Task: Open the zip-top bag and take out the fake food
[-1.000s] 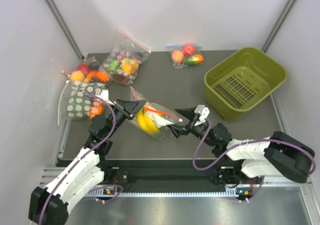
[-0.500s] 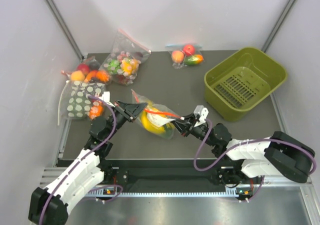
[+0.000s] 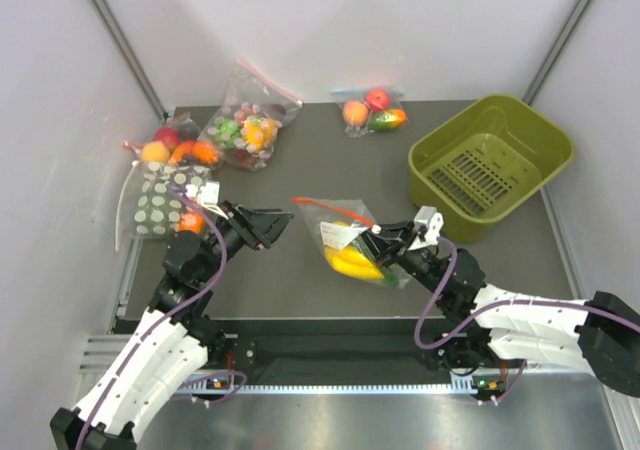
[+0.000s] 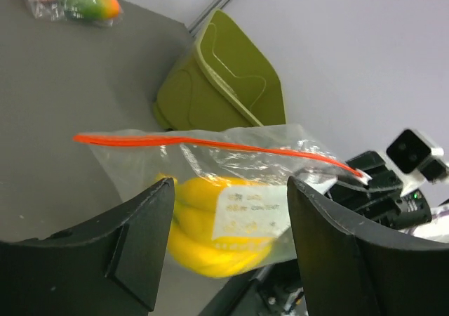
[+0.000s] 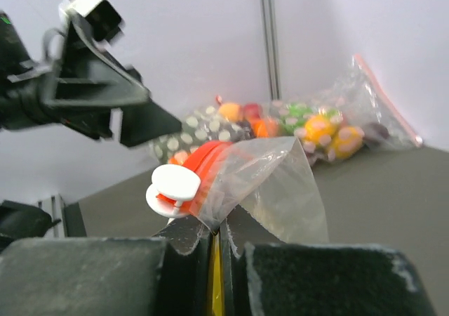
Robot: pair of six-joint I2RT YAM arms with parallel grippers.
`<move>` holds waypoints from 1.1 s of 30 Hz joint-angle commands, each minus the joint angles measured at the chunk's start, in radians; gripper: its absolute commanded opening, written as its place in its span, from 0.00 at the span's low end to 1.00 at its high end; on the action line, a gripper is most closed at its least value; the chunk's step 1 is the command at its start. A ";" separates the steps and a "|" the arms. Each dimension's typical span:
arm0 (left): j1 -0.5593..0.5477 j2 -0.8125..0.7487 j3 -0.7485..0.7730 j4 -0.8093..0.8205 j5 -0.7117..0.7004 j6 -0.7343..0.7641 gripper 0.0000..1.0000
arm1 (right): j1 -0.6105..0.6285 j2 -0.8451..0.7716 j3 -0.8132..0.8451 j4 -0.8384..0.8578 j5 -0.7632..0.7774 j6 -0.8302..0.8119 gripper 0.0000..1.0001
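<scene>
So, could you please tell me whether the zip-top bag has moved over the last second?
Yes: seen from above, the zip-top bag has shifted right, toward the green basket, held by the right tool.

Soft, even light is coming from above, and the pale walls (image 3: pixel 400 30) are spreading it. Only faint shadows are lying on the dark table (image 3: pixel 330 160). The zip-top bag (image 4: pixel 231 154) is catching small glints. In the right wrist view, the far multicolour bag (image 5: pixel 330 130) is looking slightly unfocused.
</scene>
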 commanded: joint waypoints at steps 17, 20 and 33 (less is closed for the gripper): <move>-0.021 0.089 0.142 0.028 0.363 0.590 0.70 | 0.014 0.031 0.193 -0.523 -0.199 0.003 0.00; -0.038 0.123 0.145 0.040 0.377 0.619 0.69 | 0.014 0.022 0.244 -0.643 -0.237 0.009 0.00; -0.321 0.261 0.225 -0.052 0.179 0.831 0.68 | 0.011 -0.032 0.351 -0.914 -0.267 0.006 0.00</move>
